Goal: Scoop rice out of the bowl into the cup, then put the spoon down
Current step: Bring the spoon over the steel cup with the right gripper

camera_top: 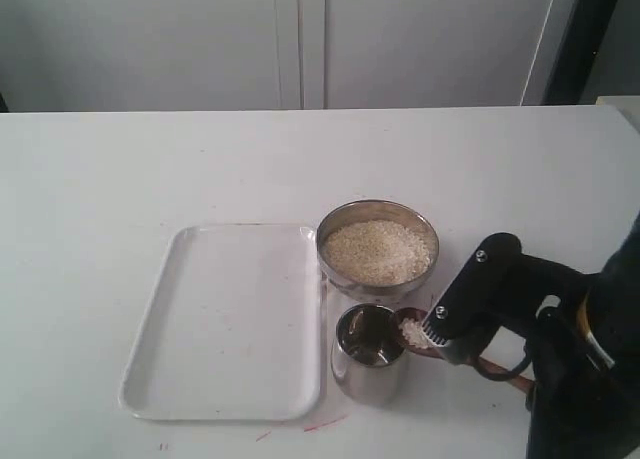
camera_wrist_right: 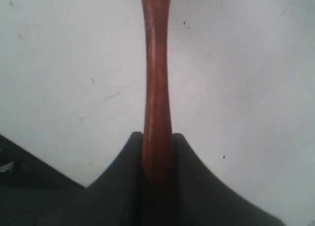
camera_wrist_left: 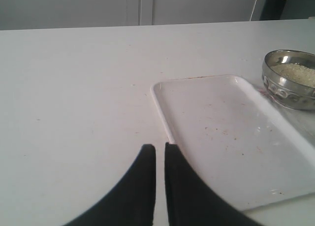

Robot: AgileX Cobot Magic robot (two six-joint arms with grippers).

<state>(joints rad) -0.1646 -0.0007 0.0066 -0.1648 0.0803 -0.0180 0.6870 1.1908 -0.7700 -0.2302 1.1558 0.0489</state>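
White table carries the bowl of rice, the cup just in front. Right gripper is clamped on the spoon, whose long axis points at the cup, loaded tip beside its rim. Left gripper, pinched together, sits farther off.

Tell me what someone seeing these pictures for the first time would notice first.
The right gripper stands out, clamped on a reddish-brown wooden spoon whose rice-laden tip is right by the rim of the small steel cup. Just behind the cup, a wide steel bowl is heaped with rice. To the left of both in the exterior view lies a white tray.
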